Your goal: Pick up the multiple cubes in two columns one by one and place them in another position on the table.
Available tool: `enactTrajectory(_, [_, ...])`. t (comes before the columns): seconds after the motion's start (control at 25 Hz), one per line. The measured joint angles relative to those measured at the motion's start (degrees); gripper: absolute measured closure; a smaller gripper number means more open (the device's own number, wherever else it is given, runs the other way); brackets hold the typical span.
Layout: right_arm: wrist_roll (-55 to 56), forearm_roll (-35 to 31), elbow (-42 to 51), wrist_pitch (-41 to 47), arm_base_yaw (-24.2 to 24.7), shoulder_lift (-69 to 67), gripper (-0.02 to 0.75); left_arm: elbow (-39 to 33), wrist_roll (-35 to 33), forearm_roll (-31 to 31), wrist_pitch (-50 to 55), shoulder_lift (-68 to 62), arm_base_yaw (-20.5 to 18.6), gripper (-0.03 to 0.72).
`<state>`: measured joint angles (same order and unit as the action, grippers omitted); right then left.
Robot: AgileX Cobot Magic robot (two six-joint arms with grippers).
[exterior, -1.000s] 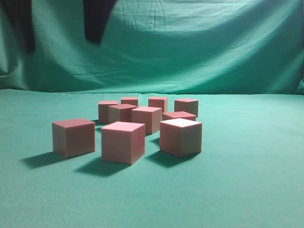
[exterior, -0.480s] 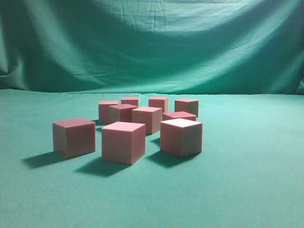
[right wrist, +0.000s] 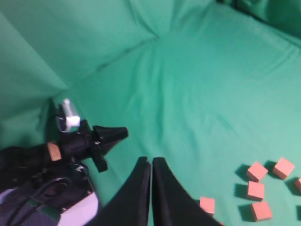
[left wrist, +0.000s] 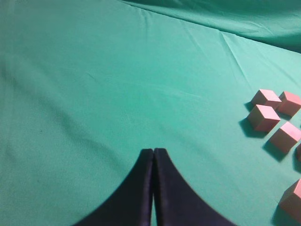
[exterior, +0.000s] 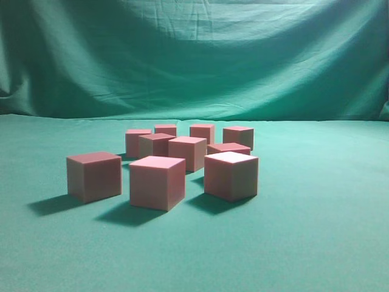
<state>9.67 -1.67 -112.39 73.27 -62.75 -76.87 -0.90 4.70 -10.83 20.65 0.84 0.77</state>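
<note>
- My left pincer (left wrist: 154, 151): jaws pressed together, nothing between them, hanging over bare table (left wrist: 117, 84); cubes (left wrist: 263, 117) sit well off toward the table's right side in the wrist view.
- My right pincer (right wrist: 151, 161): also closed and empty, high above the cloth.
- Cubes (exterior: 182, 155): ten visible, loosely clustered mid-table, all resting flat on the cloth, none stacked.
- Right wrist view also catches the other arm (right wrist: 87, 141) at lower left.

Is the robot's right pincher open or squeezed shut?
Shut. In the right wrist view, the right gripper has both dark fingers pressed together, nothing between them, above the green table.
</note>
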Motion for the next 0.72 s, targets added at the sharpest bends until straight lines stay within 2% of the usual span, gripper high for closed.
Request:
enactTrajectory(0.12, [-4.8, -0.48, 0.71, 0.12, 0.0, 6.55, 0.738, 0.0, 0.0, 0.0, 0.0, 0.0, 0.0, 0.688])
enactTrajectory(0.28, [-8.44, -0.62, 6.47, 0.24, 0.0, 14.22, 0.738, 0.0, 0.0, 0.0, 0.0, 0.0, 0.0, 0.688])
enactTrajectory(0.52, [-8.9, 3.26, 22.96, 0.24, 0.12, 27.82, 0.738, 0.0, 0.0, 0.0, 0.0, 0.0, 0.0, 0.688])
enactTrajectory(0.64, [-8.9, 4.76, 32.33, 0.36, 2.96, 34.17, 0.738, 0.0, 0.0, 0.0, 0.0, 0.0, 0.0, 0.688])
enactTrajectory(0.72, [-8.9, 4.76, 38.38, -2.16, 6.55, 38.5, 0.738, 0.0, 0.0, 0.0, 0.0, 0.0, 0.0, 0.688])
